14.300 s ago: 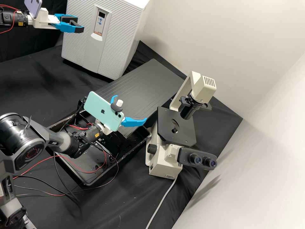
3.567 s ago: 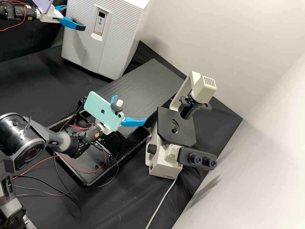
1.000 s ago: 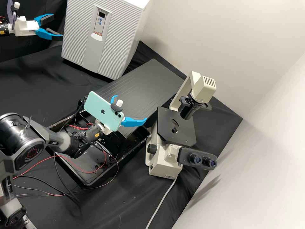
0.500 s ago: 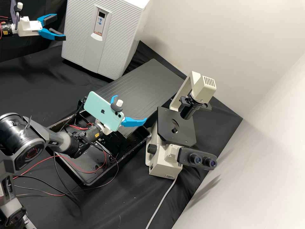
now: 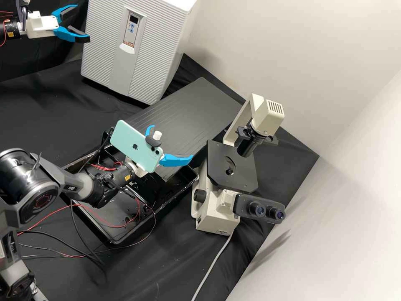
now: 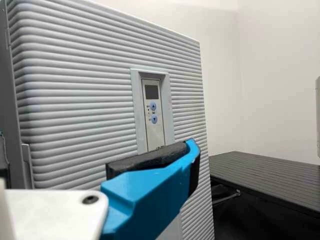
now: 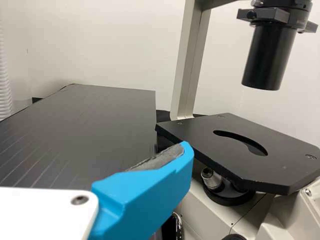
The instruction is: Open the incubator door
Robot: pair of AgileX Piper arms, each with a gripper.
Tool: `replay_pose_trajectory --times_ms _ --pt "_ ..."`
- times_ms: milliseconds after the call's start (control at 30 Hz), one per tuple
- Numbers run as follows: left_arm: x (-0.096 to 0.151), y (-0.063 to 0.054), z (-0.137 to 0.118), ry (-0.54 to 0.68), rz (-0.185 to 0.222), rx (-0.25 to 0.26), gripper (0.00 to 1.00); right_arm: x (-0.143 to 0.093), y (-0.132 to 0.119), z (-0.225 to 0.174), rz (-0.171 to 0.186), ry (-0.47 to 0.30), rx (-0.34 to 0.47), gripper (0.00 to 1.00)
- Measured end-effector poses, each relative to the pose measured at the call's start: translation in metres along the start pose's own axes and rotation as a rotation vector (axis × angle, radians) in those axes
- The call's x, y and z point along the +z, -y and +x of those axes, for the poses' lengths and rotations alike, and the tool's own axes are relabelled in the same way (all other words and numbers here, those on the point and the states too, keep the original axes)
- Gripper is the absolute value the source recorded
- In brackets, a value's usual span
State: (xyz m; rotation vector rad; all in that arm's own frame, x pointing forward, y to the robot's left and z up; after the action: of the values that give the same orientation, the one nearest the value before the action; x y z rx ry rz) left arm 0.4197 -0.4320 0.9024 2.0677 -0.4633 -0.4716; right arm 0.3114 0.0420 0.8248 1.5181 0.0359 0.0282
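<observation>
incubator: is standing upright at the back of the bench [image 5: 167,263], its incubator door [image 5: 154,58] is facing the arms and is looking closed
door surface: pale grey, plastic-looking, is running in horizontal ribs around a smooth vertical centre strip [image 5: 121,71]; corners are rounding off
control panel [image 5: 131,31]: is sitting recessed high in the strip, narrow, with dark display and blue buttons
left gripper [image 5: 83,23]: is hovering by the door's side edge, jaws are standing spread, nothing is sitting between them; touching or apart, can't tell
black board [image 5: 196,108]: is lying flat near the incubator's foot, matte, fine parallel grooves
right gripper [image 5: 173,142]: is hanging over the board's near end, jaws spreading wide, holding nothing
mint phone [image 5: 135,146]: is riding on the right arm's wrist, glossy back
black tray [image 5: 112,241]: is lying under the right arm, shiny rim, wires [image 5: 102,221] are trailing across
microscope [image 5: 217,209]: is standing beside the tray, cream body, flat black stage
in the way: left gripper's blue finger [image 6: 145,195] is crossing in front of the door below the panel, left wrist view
hidden/cut off: incubator top is running out of the high view; display content is staying unreadable; left arm is being cut by the edge
</observation>
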Motion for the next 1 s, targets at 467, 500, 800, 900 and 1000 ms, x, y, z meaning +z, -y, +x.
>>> replay_pose_trajectory --times_ms 467,500,800,900,1000 --pt "0.012 0.020 0.014 0.045 -0.037 -0.030 1.00 0.000 0.000 0.000 0.000 0.000 0.000 1.00" --pt "0.014 0.021 0.015 0.050 -0.037 -0.029 1.00 0.000 0.000 0.000 0.000 0.000 0.000 1.00" --pt "0.014 0.016 0.019 0.060 -0.030 -0.017 1.00 0.000 0.000 0.000 0.000 0.000 0.000 1.00" --pt "0.014 0.016 0.019 0.059 -0.031 -0.017 1.00 0.000 0.000 0.000 0.000 0.000 0.000 1.00" --pt "0.013 0.016 0.019 0.052 -0.034 -0.011 1.00 0.000 0.000 0.000 0.000 0.000 0.000 1.00"
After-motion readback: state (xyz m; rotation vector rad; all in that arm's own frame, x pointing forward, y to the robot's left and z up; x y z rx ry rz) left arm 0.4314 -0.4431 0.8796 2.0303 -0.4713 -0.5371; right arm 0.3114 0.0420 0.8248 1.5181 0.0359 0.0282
